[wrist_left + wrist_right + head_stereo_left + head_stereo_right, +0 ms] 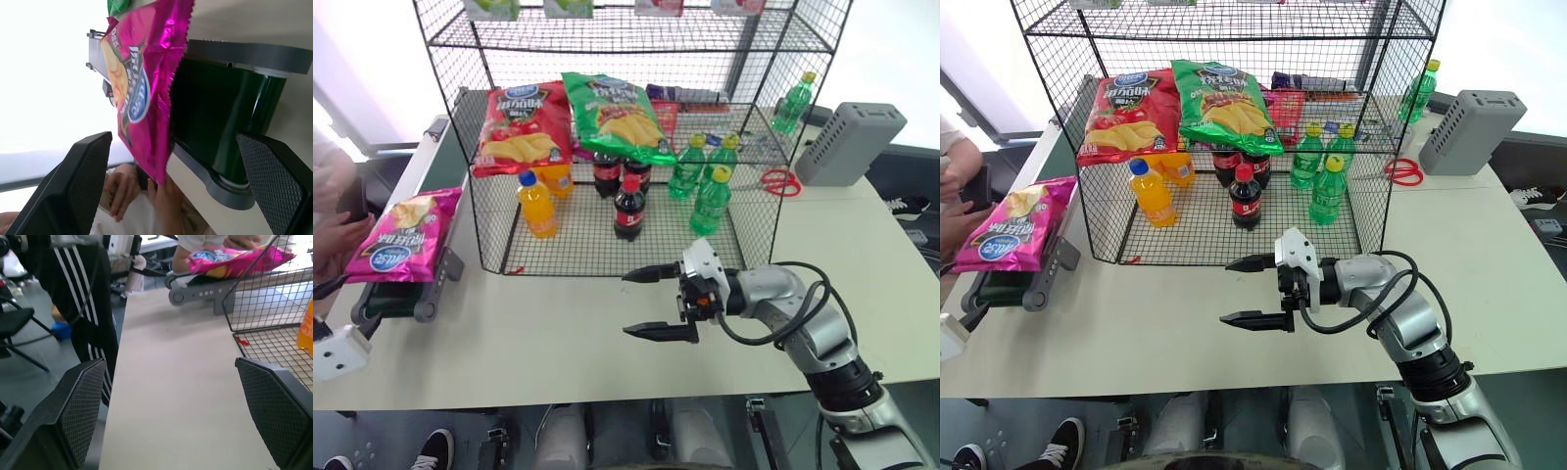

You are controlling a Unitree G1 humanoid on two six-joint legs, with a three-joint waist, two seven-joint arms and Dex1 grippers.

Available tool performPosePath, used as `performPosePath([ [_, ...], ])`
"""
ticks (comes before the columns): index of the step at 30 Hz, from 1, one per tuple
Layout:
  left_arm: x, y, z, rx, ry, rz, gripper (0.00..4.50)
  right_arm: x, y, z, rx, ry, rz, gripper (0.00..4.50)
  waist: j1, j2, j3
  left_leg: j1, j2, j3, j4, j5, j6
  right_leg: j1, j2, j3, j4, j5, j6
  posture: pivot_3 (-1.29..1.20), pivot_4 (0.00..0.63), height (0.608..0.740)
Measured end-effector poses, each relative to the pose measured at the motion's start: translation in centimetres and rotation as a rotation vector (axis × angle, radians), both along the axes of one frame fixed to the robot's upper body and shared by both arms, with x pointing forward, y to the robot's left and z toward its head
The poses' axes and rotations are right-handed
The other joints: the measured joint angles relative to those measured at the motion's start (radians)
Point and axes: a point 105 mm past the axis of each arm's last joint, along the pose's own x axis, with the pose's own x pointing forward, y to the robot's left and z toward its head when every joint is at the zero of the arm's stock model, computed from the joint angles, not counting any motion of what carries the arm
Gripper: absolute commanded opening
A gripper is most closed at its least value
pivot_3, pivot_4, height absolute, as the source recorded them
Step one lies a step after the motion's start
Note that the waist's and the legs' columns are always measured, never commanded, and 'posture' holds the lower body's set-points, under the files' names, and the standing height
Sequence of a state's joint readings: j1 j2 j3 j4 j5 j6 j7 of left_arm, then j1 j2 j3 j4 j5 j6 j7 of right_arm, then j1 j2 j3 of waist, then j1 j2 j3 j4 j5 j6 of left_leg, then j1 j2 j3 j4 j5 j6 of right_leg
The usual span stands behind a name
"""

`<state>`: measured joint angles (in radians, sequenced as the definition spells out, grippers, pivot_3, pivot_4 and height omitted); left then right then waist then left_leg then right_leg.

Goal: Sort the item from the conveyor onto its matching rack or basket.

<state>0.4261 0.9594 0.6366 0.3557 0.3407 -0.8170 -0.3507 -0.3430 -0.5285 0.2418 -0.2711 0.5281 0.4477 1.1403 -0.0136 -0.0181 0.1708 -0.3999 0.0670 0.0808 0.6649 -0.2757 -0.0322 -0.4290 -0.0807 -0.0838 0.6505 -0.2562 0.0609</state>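
The magenta-pink chip bag (403, 237) is lying at the near end of the conveyor (395, 298), at the far left of the table (568, 333), its edge overhanging the belt's left side. A person's hand (164, 193) is beyond the bag's corner in the left wrist view. The left gripper (181, 191) is pointing at the bag with its fingers spread wide, holding nothing. The right gripper (651, 305) is hovering over the table just in front of the black wire rack (617, 137), fingers wide apart and empty, pointing left. Inside the rack, a red chip bag (521, 127) and a green chip bag (617, 116) are resting above bottles (628, 208).
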Motion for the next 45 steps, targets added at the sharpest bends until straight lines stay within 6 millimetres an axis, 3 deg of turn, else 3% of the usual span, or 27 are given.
performPosePath([
  [11,0.9,-0.4,-0.8,-0.022,0.006,-0.014,4.31,0.2,-0.1,0.0,-0.004,-0.010,-0.020,4.39,0.001,0.000,0.000,0.000,0.000,0.000,0.000,0.000,0.000,0.000,0.000,0.000,0.000,0.000,0.000,0.00,0.150,0.737],
  [14,1.4,-0.7,-1.1,-0.044,0.007,-0.024,3.42,0.3,-0.2,0.0,-0.013,-0.015,-0.024,4.50,0.001,0.000,0.000,0.000,0.000,0.000,0.000,0.000,0.000,0.000,0.000,0.000,0.000,0.000,0.000,0.00,0.150,0.737],
  [21,2.2,-1.3,-0.6,-0.090,-0.009,-0.055,0.06,0.5,-0.2,0.0,-0.013,-0.034,-0.045,4.50,0.000,0.000,0.000,0.000,0.000,0.000,0.000,0.000,0.000,0.000,0.000,0.000,0.000,0.000,0.000,0.00,0.150,0.737],
  [25,2.5,-1.4,0.4,-0.153,-0.049,-0.054,0.06,0.6,-0.2,0.1,-0.018,-0.052,-0.052,4.50,0.000,0.000,0.000,0.000,0.000,0.000,0.000,0.000,0.000,0.000,0.000,0.000,0.000,0.000,0.000,0.00,0.150,0.737],
  [28,2.8,-1.6,2.0,-0.299,-0.104,-0.046,0.06,0.7,-0.2,0.1,-0.016,-0.063,-0.056,4.50,0.000,0.000,0.000,0.000,0.000,0.000,0.000,0.000,0.000,0.000,0.000,0.000,0.000,0.000,0.000,0.00,0.150,0.737],
  [31,2.3,-2.3,4.4,-0.557,-0.123,-0.076,0.06,0.9,-0.3,0.2,-0.017,-0.074,-0.062,4.50,-0.002,-0.001,0.000,0.000,0.000,0.000,0.000,0.000,0.000,0.000,-0.001,0.000,0.001,0.000,0.000,0.00,0.150,0.737],
  [33,1.3,-2.7,6.3,-0.834,-0.090,-0.106,0.06,1.2,-0.6,0.3,-0.017,-0.080,-0.076,4.50,-0.005,-0.001,0.000,0.000,0.000,-0.001,0.000,0.000,0.000,0.000,0.000,0.000,0.001,0.000,0.000,0.00,0.150,0.737],
  [35,-0.3,-3.0,8.1,-1.119,-0.004,-0.141,0.06,1.5,-0.8,0.3,-0.019,-0.089,-0.084,4.50,-0.009,-0.002,0.000,0.001,0.001,-0.001,0.000,0.000,0.000,0.000,0.000,0.000,0.001,0.000,0.000,0.00,0.150,0.737],
  [37,-2.5,-3.6,9.0,-1.373,0.199,-0.166,0.06,1.7,-1.2,0.2,-0.028,-0.090,-0.093,4.50,-0.013,-0.001,0.000,0.001,0.000,-0.001,0.000,0.000,0.000,0.000,0.001,0.000,0.001,0.000,0.000,0.00,0.150,0.737],
  [41,-5.5,-4.7,11.1,-1.639,0.460,-0.227,0.06,1.5,-1.6,0.3,-0.024,-0.061,-0.075,4.50,-0.002,-0.001,0.000,0.002,0.000,-0.001,0.000,0.000,0.000,0.001,0.002,0.000,0.001,-0.002,-0.002,0.00,0.150,0.737],
  [45,-6.5,-9.6,10.9,-1.785,0.734,-0.399,0.06,0.6,-2.5,1.0,0.019,0.143,-0.043,4.50,0.010,0.003,0.002,0.002,-0.002,-0.002,0.000,0.000,0.000,0.003,-0.001,0.001,-0.001,-0.003,-0.004,0.00,0.150,0.737],
])
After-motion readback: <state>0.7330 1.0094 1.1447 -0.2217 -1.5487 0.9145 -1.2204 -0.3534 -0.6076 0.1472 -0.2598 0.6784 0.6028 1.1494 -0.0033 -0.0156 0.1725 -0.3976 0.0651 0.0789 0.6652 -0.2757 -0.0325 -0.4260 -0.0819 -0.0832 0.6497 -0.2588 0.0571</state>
